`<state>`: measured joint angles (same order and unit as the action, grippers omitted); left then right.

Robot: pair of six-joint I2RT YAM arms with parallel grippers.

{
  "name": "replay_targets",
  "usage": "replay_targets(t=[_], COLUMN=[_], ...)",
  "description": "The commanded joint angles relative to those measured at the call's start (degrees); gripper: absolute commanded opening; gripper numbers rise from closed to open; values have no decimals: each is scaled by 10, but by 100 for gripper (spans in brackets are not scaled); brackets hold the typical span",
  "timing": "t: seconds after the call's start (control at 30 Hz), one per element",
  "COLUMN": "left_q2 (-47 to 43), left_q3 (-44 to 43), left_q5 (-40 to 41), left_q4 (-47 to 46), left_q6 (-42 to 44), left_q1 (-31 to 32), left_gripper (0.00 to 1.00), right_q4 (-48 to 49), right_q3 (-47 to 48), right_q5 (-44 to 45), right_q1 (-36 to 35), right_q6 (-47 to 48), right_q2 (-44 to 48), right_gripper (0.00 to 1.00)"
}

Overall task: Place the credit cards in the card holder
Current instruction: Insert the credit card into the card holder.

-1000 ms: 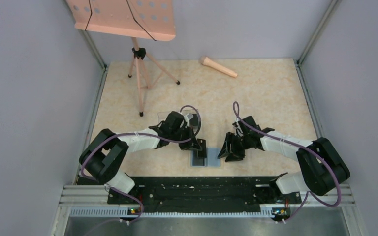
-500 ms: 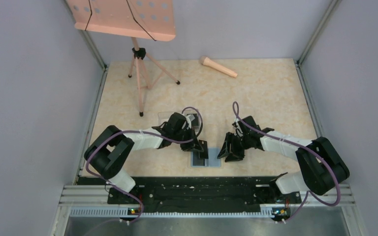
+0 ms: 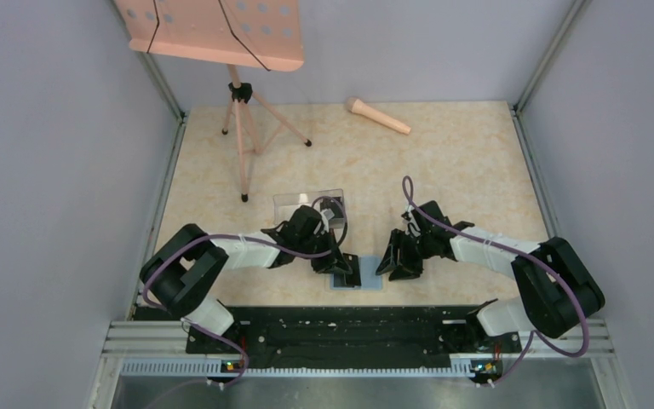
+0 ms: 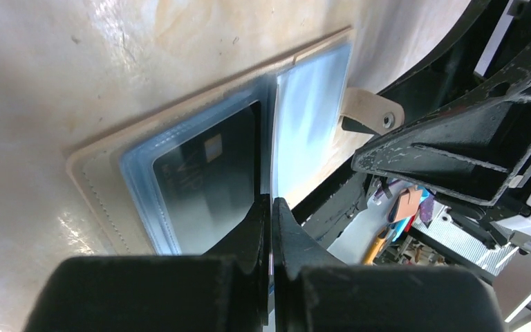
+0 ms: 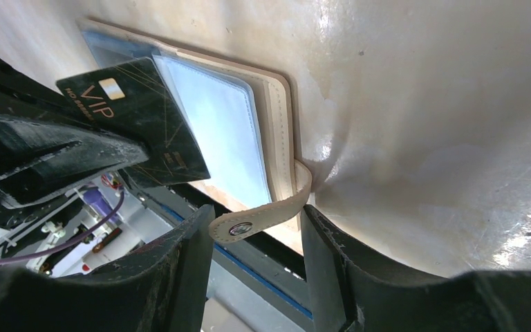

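- Your left gripper (image 3: 341,269) pinches a glossy black "VIP" credit card (image 5: 138,117) by one end. In its wrist view the fingers are nearly closed on the card's thin edge.
- Over the last second it has slid toward 6 o'clock in the overhead view. That uncovers the long clear plastic box (image 3: 305,203) at its 12 o'clock and carries the card down over the holder.
- The small folding card holder (image 5: 225,135), tan outside and light blue inside, lies open on the cream marbled table (image 3: 443,170), at the 6 o'clock edge.
- Your right gripper (image 5: 256,213) has stayed at the holder's 3 o'clock. Its fingers are spread astride the tan snap strap (image 4: 370,113) without clamping it.
- The card hangs tilted, its low corner near the centre fold. Insertion has not begun, so the card is not yet seated.
- A dark card shape shows in one sleeve in the left wrist view. You cannot tell whether it is a tucked card or a reflection.
- Nothing grips the holder, so it may skid when the card pushes in.
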<state>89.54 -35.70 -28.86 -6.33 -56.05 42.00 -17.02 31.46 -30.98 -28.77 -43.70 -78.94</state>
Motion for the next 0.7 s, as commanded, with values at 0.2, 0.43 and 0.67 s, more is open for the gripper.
replay_targets(t=[0.2,0.43,0.67], left_q2=[-9,30,57], left_q3=[19,9,1], left_q5=[2,-15,-23], left_q4=[-41,-53,-51], left_q6=[-49,-41,-40], left_q1=[23,26,27], left_gripper=[0,0,0], right_q4=[19,20,20], right_q3=[-5,-5,-5], right_q5=[-7,-7,-7], right_q1=[-6,-6,-6], right_q6=[0,0,0], right_q2=[-5,-5,-6], right_gripper=[49,49,49])
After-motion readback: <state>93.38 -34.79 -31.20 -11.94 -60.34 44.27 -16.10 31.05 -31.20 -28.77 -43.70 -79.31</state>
